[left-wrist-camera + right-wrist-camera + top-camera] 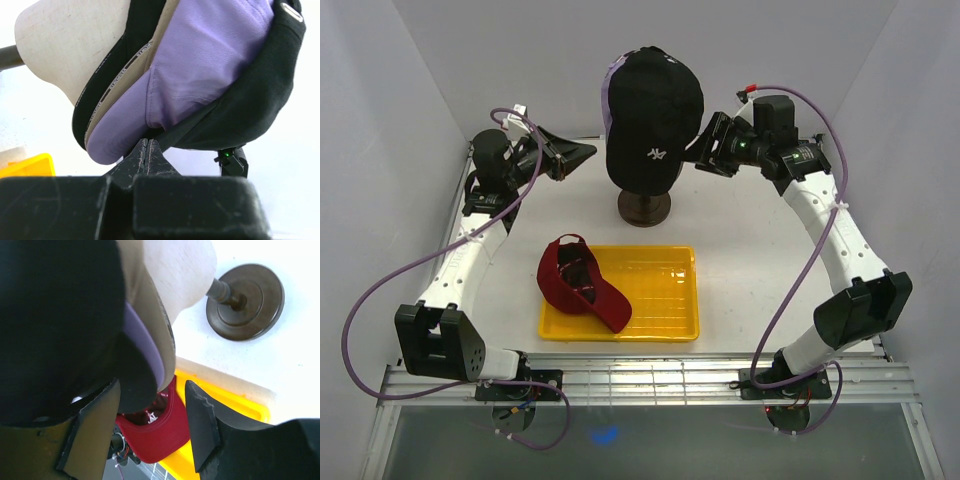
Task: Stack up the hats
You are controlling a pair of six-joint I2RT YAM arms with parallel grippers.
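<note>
- Top view: cream mannequin head [65,45] on a dark stand [644,208], centre back of the white table [750,250]. It serves as the form the caps stack on.
- 4 caps are nested on it: a black cap innermost, tan cap [142,295] over it, lavender cap [210,65] over that, black cap [653,115] outermost w/ a white logo.
- Red cap [582,282], the 5th, lies crown-down in the yellow tray [665,300] nr the front, not yet on the stack.
- Right gripper [154,390] is at the black cap's right side, jaws apart, nothing pinched. The brim edges sit beside one finger, prob. so it can seat or adjust that cap.
- Left gripper [148,142] is clenched shut and empty, left of the head. It looks parked clear of the right arm's work.
- Approx. 4 of 5 stacked; red cap likely next.
</note>
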